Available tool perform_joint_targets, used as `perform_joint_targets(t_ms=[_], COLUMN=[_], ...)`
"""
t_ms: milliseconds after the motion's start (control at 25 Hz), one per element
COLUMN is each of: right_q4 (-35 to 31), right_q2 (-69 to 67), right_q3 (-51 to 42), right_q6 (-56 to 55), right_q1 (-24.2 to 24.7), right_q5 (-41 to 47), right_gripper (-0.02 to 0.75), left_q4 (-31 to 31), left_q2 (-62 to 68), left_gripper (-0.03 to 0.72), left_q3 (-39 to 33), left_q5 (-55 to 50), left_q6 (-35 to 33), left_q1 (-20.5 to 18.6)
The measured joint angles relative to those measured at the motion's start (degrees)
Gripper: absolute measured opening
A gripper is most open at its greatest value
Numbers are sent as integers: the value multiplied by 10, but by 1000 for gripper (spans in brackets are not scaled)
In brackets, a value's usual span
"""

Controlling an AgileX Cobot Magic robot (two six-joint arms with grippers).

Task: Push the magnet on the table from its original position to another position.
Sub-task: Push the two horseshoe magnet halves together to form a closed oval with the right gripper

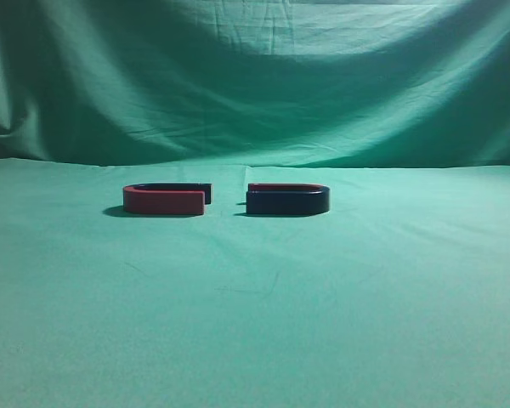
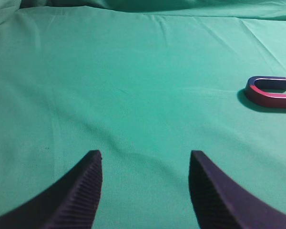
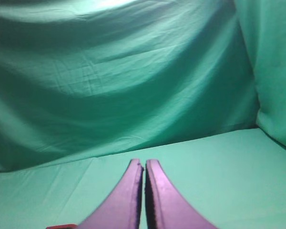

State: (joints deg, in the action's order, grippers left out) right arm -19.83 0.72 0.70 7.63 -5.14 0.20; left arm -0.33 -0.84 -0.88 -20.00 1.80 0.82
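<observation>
Two red-and-dark-blue horseshoe magnets lie on the green cloth in the exterior view, open ends facing each other with a small gap. The left magnet (image 1: 166,198) shows its red side, the right magnet (image 1: 287,200) its dark side. Neither gripper shows in the exterior view. My left gripper (image 2: 145,160) is open and empty above bare cloth; one magnet (image 2: 269,92) lies far to its right. My right gripper (image 3: 144,164) is shut with nothing between its fingers. A sliver of red (image 3: 62,226) shows at the bottom left edge of the right wrist view.
The green cloth (image 1: 255,323) covers the table and rises as a draped backdrop (image 1: 255,76) behind the magnets. Nothing else lies on the cloth.
</observation>
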Motion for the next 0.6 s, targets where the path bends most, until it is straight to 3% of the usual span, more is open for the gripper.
perform_joint_targets(t_ms=[120, 600], right_q4=[5, -13], right_q2=[-33, -384], right_q3=[66, 285], right_q6=[12, 42], right_q1=[0, 0], right_q5=[77, 418], right_gripper=[0, 0], left_q4=[0, 0], left_q2=[0, 0], left_gripper=[372, 372], left_q3=[0, 0], left_q5=[0, 0], left_q6=[0, 0], left_q1=[0, 0])
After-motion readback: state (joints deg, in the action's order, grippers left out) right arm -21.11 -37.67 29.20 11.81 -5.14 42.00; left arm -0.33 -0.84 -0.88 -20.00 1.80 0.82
